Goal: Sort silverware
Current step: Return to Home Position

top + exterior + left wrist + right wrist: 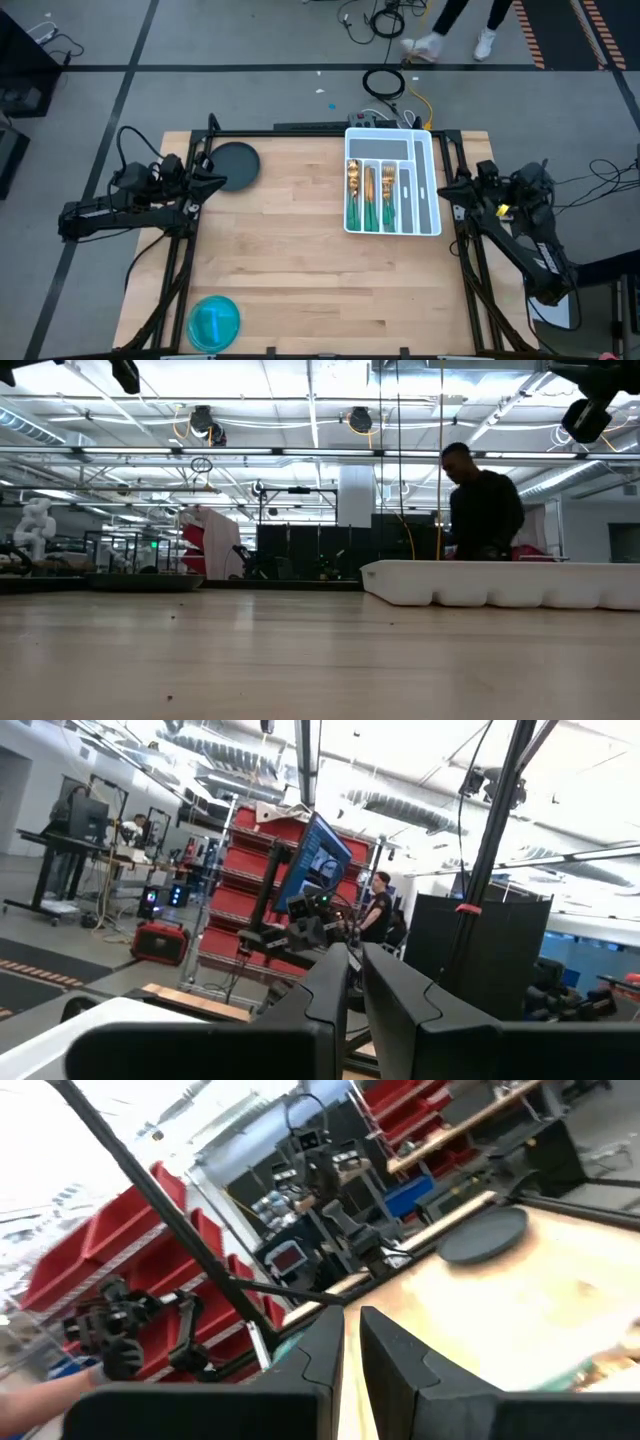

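Gold-headed green-handled silverware (368, 205) all w/in white compartmented plastic tray (390, 148), long axes along slots. Nearer: right gripper (448, 189), just beside tray; left gripper (218, 180) well apart. Right shut, left slightly open, both empty.

Bright even overhead light; ceiling strips (270, 405) glare in low view; table (300, 260) shadows faint.

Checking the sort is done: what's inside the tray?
Silverware lies in three side-by-side slots of the tray, gold heads all at one end. The other slots show nothing. Pieces overlap, so any lower ones are hidden.
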Action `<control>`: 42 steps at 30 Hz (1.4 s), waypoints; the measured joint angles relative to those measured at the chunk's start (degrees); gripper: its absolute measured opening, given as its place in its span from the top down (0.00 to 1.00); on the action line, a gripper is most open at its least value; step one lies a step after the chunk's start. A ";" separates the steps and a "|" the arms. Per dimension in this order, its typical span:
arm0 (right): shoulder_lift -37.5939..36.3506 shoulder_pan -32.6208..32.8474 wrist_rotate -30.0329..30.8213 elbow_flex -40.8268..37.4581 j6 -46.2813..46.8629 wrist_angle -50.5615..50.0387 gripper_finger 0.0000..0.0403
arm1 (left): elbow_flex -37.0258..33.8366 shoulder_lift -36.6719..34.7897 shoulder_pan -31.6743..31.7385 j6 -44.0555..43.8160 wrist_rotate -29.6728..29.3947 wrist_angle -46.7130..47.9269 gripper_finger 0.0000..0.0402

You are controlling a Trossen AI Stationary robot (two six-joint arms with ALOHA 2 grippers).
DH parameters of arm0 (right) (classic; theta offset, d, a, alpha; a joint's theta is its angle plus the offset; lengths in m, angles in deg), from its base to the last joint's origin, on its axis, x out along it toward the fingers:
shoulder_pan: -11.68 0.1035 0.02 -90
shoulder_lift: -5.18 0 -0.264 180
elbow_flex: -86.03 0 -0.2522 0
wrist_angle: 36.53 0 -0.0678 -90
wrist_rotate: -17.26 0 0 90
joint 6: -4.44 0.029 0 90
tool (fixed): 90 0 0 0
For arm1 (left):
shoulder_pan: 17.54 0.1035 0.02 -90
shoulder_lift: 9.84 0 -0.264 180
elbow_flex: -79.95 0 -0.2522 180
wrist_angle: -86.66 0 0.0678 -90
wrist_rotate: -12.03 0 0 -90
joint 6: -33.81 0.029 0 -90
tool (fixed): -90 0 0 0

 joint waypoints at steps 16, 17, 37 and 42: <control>0.02 7.33 8.57 -4.74 6.00 3.24 0.93 | 0.02 0.00 0.02 -4.42 -0.02 0.15 0.90; 0.02 7.85 8.55 -4.77 5.14 4.78 0.93 | 0.00 0.00 0.02 -4.57 0.02 0.15 0.90; 0.26 24.59 3.57 -27.80 8.28 85.23 0.93 | -0.16 -2.76 0.02 3.42 17.31 3.27 0.90; 0.35 25.57 1.03 -28.57 5.51 77.36 0.93 | -4.02 -6.76 0.00 5.67 17.47 3.83 0.90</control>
